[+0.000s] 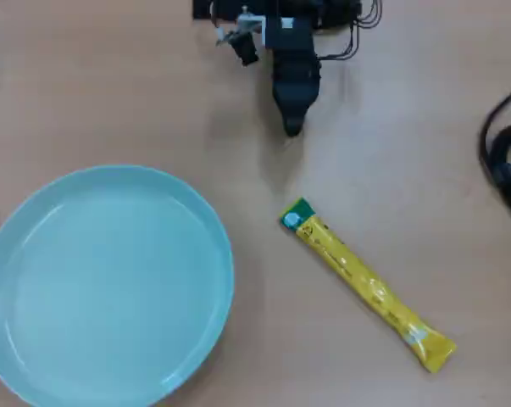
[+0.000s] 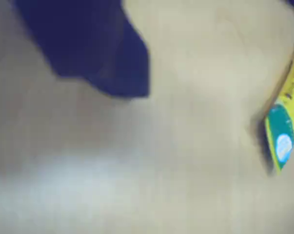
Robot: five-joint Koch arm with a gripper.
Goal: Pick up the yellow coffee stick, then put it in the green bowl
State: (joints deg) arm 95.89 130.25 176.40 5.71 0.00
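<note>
The yellow coffee stick (image 1: 365,284) lies flat on the wooden table, slanting from its green end at upper left down to the lower right. In the wrist view its green end (image 2: 282,131) with the white round mark shows at the right edge. The green bowl (image 1: 111,288) sits at the lower left, with nothing in it. My gripper (image 1: 293,125) hangs at the top centre, pointing down the picture, above and a little left of the stick's green end and apart from it. Only one dark tip shows. In the wrist view a blurred dark finger (image 2: 112,63) fills the upper left.
The arm's black body and wires (image 1: 280,17) run along the top edge. Black cables (image 1: 502,161) curl in at the right edge. Bare wooden table (image 1: 263,237) lies between the bowl and the stick.
</note>
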